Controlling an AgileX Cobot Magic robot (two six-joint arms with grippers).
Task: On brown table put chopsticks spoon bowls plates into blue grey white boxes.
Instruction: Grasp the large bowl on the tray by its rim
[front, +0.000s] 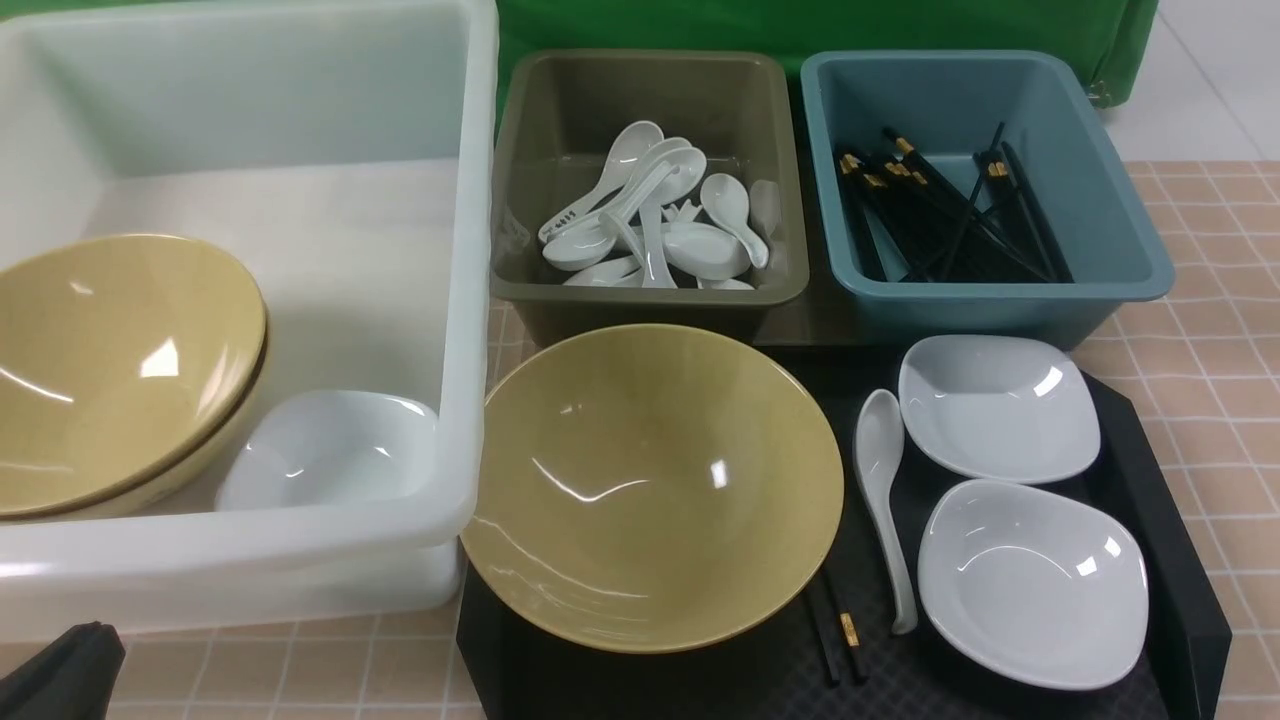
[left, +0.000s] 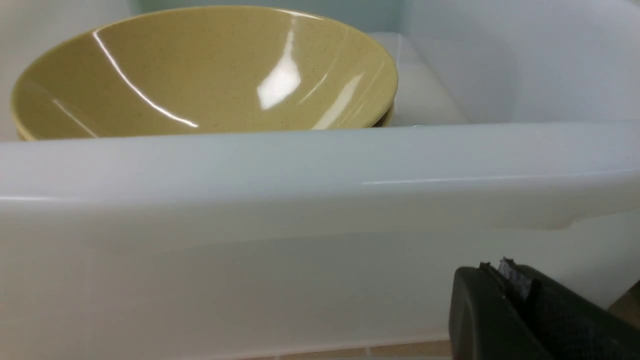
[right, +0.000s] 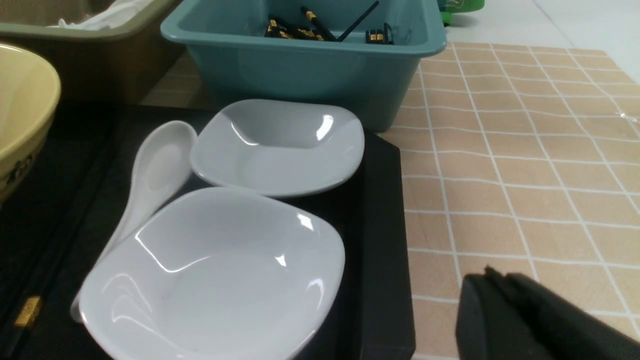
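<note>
Mustard bowl (front: 650, 480), white spoon (front: 885, 480), two white plates (front: 998, 405), chopstick pair (front: 840, 640) on black tray (front: 1190, 600); bowl rim covers chopsticks' far ends. White tub (left: 300, 225) wall stands directly before left gripper (left: 502, 272), clenched, empty. Right gripper (right: 492, 277) clenched, empty, over table (right: 500, 175) beside tray.

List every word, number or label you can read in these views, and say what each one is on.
Small dark marks on the handle of one spoon in the grey bin: too small to read.
Dark markings on the outside of the tan bowl, right wrist view: blurred, and I cannot tell whether they are writing or pattern.
No other text shows in any view.
</note>
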